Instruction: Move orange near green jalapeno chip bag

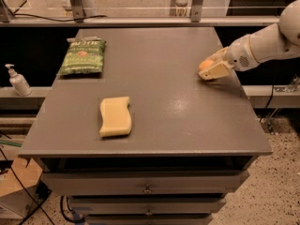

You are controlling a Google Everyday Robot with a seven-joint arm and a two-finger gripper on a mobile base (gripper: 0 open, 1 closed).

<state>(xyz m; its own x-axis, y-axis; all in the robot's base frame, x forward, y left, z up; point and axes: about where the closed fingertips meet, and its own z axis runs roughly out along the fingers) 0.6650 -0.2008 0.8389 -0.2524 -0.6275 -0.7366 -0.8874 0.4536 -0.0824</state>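
The orange (204, 63) sits on the grey table (159, 93) near its right edge, partly hidden by my gripper. My gripper (210, 67) reaches in from the right on a white arm (262, 43) and is right at the orange, low over the tabletop. The green jalapeno chip bag (82, 56) lies flat at the table's far left, well away from the orange and the gripper.
A pale yellow wavy-edged sponge (115, 116) lies left of centre toward the front. A pump bottle (18, 81) stands on a ledge left of the table. Drawers run below the front edge. A rail with metal posts runs behind the table.
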